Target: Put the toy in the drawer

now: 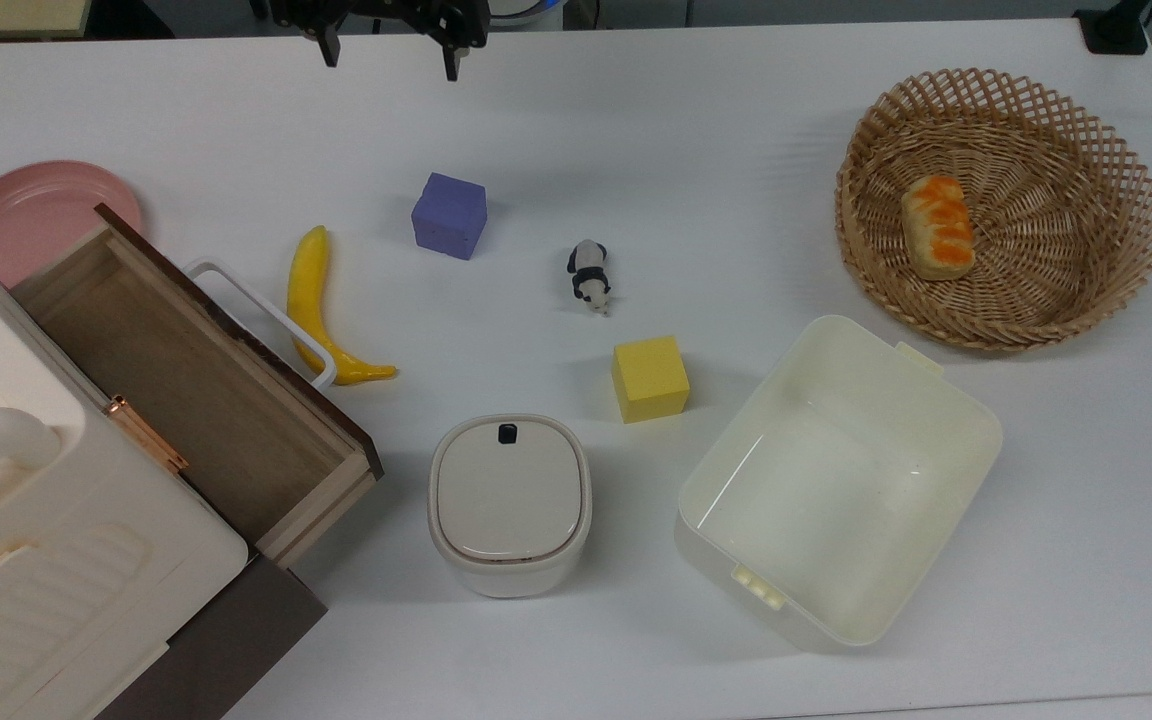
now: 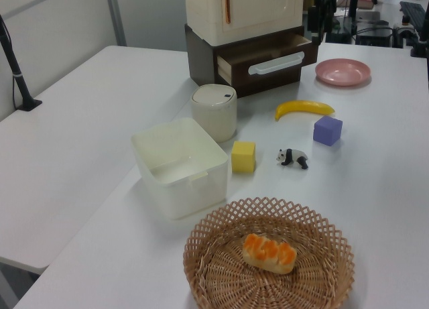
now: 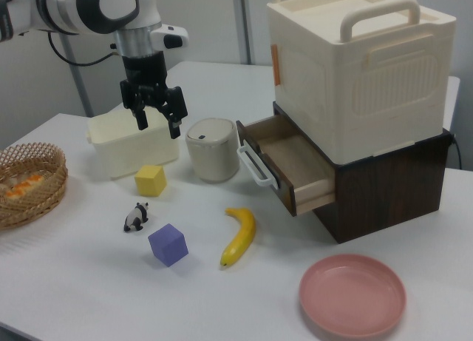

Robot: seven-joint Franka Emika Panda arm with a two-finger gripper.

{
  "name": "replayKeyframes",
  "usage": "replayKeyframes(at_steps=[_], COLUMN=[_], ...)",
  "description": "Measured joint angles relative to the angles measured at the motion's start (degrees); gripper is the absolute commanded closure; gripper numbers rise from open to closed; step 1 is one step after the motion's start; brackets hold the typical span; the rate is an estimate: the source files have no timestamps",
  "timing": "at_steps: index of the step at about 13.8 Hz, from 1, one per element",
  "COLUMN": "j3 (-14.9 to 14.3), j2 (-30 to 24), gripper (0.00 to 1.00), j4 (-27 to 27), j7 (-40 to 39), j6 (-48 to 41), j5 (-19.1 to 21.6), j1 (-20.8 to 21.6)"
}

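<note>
In the top view, the panda toy (image 1: 589, 277) lies on the table (image 1: 736, 150), purple cube (image 1: 449, 215) at its 10 o'clock, yellow cube (image 1: 650, 378) at 5. The banana (image 1: 321, 310) lies just beside the open drawer (image 1: 186, 390). The gripper (image 1: 388, 57), fingers spread and empty, is cut off at 12.

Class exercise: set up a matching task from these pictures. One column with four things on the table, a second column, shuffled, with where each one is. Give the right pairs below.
Things
1. toy
2. bread roll
3. banana
4. gripper

Places
A. in the wicker basket
B. on the table beside the white handle of the open drawer
C. in the air, empty, fingers apart
D. on the table between the purple cube and the yellow cube

Pairs: 1-D, 2-A, 3-B, 4-C
</note>
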Motion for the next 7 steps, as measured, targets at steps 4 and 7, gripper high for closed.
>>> replayKeyframes(at_steps=[4,7], j3=[-0.4,-0.5], j2=[0.4,0.5], gripper=[0.00,0.00], j4=[0.0,0.0], j7=[0.0,-0.1], j6=[3.4,3.4], j5=[0.0,0.0], j1=[-1.7,-1.8])
